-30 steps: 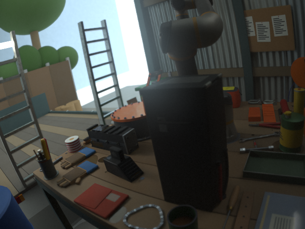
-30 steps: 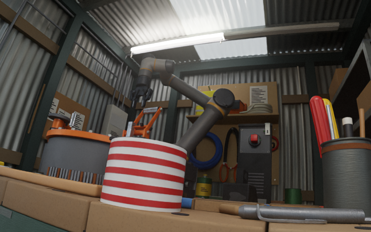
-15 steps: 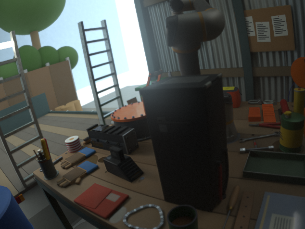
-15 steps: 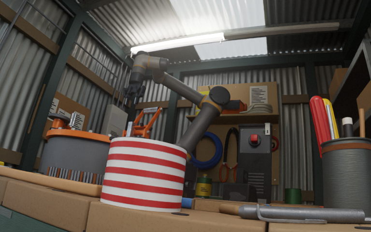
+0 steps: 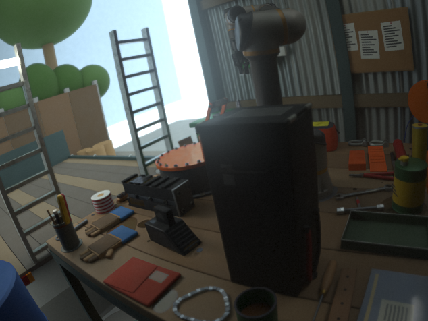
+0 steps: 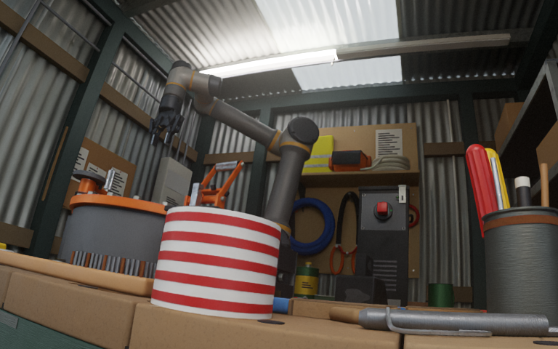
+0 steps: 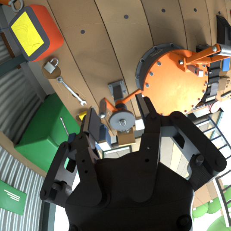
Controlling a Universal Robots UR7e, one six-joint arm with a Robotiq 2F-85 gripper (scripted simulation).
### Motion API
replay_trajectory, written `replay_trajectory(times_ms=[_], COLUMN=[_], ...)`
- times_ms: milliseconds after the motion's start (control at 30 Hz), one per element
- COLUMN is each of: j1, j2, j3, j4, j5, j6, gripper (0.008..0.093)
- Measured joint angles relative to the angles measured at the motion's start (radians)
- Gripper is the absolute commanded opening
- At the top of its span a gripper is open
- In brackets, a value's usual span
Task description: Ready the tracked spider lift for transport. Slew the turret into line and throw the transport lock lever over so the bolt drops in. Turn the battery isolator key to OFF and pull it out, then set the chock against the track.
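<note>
The spider lift sits on the far left part of the workbench. Its round orange turret (image 7: 175, 83) (image 5: 181, 157) (image 6: 117, 202) rests on a grey drum, with an orange boom (image 7: 201, 53) (image 6: 216, 181) reaching from it. An orange transport lock lever (image 7: 127, 100) with a grey knob (image 7: 122, 121) lies beside the turret, near a grey bracket (image 7: 117, 90). The tracked base (image 5: 157, 191) lies in front of the turret. The black ribbed chock (image 5: 171, 230) stands on the bench near the track, apart from it. My gripper (image 7: 117, 113) (image 6: 164, 127) (image 5: 243, 65) hangs high above the lever, open and empty.
Corrugated shed wall stands behind. A tall black cabinet (image 5: 262, 197) hides the middle of the bench in the side camera. A green box (image 7: 46, 131), an orange and yellow case (image 7: 34, 34), a padlock (image 7: 51, 66) and a spanner (image 7: 71, 90) lie beside the lift. Striped tape roll (image 5: 102, 201).
</note>
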Motion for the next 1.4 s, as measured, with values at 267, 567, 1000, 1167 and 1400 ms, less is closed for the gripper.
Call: replay_trajectory(times_ms=[267,567,1000,1167,1400], j1=[0.053,0.079,0.084,0.084,0.084], j2=[0.169,0.28,0.294,0.274,0.258], j3=[-0.155,-0.276,-0.278,-0.168,-0.019], j4=[-0.013,-0.005,-0.02,-0.108,-0.236], j5=[0.0,0.0,0.0,0.0,0.0], j6=[0.053,0.079,0.084,0.084,0.084], gripper=[0.058,0.058,0.058,0.058,0.058])
